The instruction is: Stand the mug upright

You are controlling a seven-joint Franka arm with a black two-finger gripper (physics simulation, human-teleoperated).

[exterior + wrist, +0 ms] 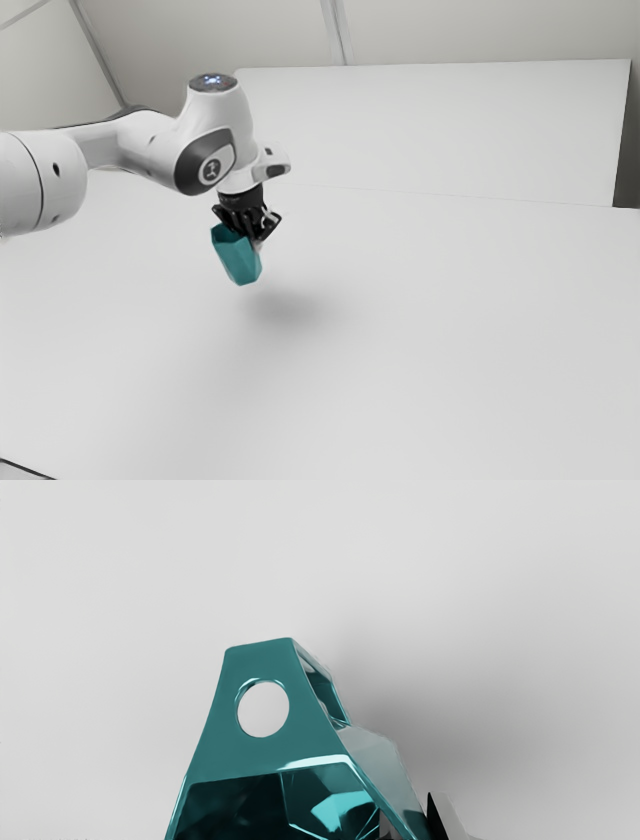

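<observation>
Mug: one, teal [238,258], faceted, with glossy surfaces; lifted clear of the table, directly under the gripper.
Attitude of mug: tilted, not upright; the mouth was raised and leaned toward the exterior view's left, the base lay lower and farther toward the exterior view's right.
Handle: a flat teal piece [260,752], pierced by a round hole and joined to the mug at the rim; in the wrist view it reached out from the mouth, away from the fingers.
Interior of mug: dark teal, with angular facets and bright reflections; seen through the mouth in the wrist view.
Gripper: one, black, two-fingered [258,243]; closed on the mug's wall beside the rim.
Fingers: one inside the mouth, the other [449,816] against the outer face, the wall pinched between them.
Arm: white, with dark trim [150,150]; entered from the exterior view's left, bent downward at the wrist above the mug.
Table: pale, plain and smooth [450,340].
Shadow: soft, grey [285,308], cast on the table beneath the mug and apart from it.
Background: a large white panel [430,120] beyond the table.
</observation>
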